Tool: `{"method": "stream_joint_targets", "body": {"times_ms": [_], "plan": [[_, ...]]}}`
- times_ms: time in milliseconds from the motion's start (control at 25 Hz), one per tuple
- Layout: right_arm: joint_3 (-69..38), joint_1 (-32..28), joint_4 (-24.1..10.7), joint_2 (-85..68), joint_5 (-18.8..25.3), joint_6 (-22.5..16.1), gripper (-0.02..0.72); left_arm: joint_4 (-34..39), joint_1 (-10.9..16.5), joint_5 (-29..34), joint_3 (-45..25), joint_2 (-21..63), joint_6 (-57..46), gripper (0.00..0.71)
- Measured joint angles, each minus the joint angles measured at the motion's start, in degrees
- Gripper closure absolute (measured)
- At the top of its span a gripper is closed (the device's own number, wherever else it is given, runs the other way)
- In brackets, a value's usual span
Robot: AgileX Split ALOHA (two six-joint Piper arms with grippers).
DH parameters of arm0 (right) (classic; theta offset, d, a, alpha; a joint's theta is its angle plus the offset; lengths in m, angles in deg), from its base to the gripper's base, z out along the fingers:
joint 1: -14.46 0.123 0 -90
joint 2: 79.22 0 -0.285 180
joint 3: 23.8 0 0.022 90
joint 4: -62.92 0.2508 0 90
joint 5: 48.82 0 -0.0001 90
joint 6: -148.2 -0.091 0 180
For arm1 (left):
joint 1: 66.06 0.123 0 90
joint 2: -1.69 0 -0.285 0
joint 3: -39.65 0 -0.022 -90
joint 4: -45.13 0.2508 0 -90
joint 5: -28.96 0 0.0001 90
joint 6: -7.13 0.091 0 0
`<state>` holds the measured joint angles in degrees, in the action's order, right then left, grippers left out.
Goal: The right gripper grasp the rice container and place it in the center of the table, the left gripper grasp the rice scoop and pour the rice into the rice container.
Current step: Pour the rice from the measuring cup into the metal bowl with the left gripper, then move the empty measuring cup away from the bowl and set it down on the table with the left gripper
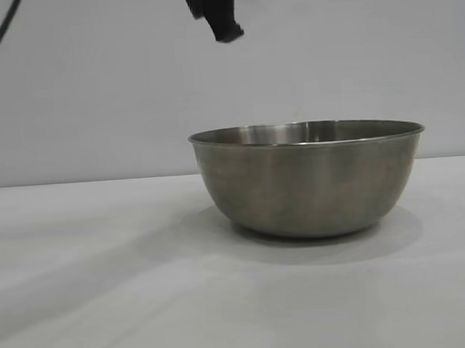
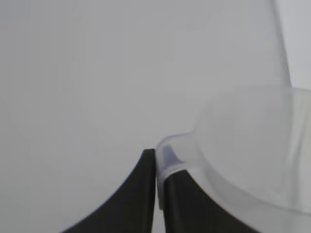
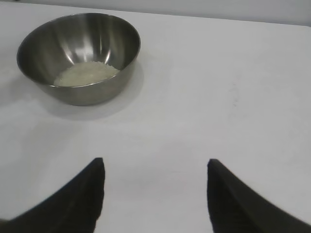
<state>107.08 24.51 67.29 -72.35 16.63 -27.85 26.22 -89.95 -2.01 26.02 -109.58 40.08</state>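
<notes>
Between the closed jaws of the left gripper sits the rim tab of the one rice scoop, light, thin and slippery plastic best pinched at that tab; it looks empty. Well ahead of the right gripper, whose jaws stand half open and hold nothing, one rice container rests on the tabletop, stiff, smooth steel to take by its rolled rim; one heap of rice lies inside.

One stainless-steel rice container stands on one white table, holding a single heap of rice, while one clear plastic rice scoop and two black grippers, the left gripper and the right gripper, complete the count.
</notes>
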Motion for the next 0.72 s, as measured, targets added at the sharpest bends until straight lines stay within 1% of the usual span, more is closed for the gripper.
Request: {"method": "stream_joint_targets", "body": {"times_ms": [80, 160, 240, 280, 360, 400, 440, 520, 640, 720], "plan": [[0.0, 0.0, 0.0, 0.0, 0.0, 0.0, 0.297, 1.46, 4.11, 6.02, 0.0, 0.22, -7.08, 0.71], [0.0, 0.0, 0.0, 0.0, 0.0, 0.0, 0.297, 6.55, 7.66, 9.76, -0.74, 0.22, -15.55, 0.71], [0.0, 0.0, 0.0, 0.0, 0.0, 0.0, 0.297, 15.17, 10.77, 10.93, -2.23, 0.22, -28.34, 0.71], [0.0, 0.0, 0.0, 0.0, 0.0, 0.0, 0.297, 20.91, 12.32, 10.83, -3.24, 0.22, -34.35, 0.71], [0.0, 0.0, 0.0, 0.0, 0.0, -0.1, 0.297, 31.76, 15.11, 8.78, -5.61, 0.22, -46.59, 0.71], [0.0, 0.0, 0.0, 0.0, 0.0, -0.1, 0.297, 36.63, 16.09, 7.2, -6.98, 0.22, -49.86, 0.71], [0.0, 0.0, 0.0, 0.0, 0.0, -0.1, 0.297, 39.99, 17.04, 5.87, -8.27, 0.22, -52.25, 0.71], [0.0, 0.0, 0.0, 0.0, 0.0, -0.1, 0.297, 43.14, 18.25, 3.48, -10.25, 0.22, -53.79, 0.71], [0.0, 0.0, 0.0, 0.0, 0.0, -0.1, 0.297, 44.47, 19.41, 0.69, -12.44, -0.16, -53.63, 0.71], [0.0, 0.0, 0.0, 0.0, 0.0, -0.1, 0.297, 44.57, 19.5, -2.36, -13.94, -0.82, -53.27, 0.71]]}}
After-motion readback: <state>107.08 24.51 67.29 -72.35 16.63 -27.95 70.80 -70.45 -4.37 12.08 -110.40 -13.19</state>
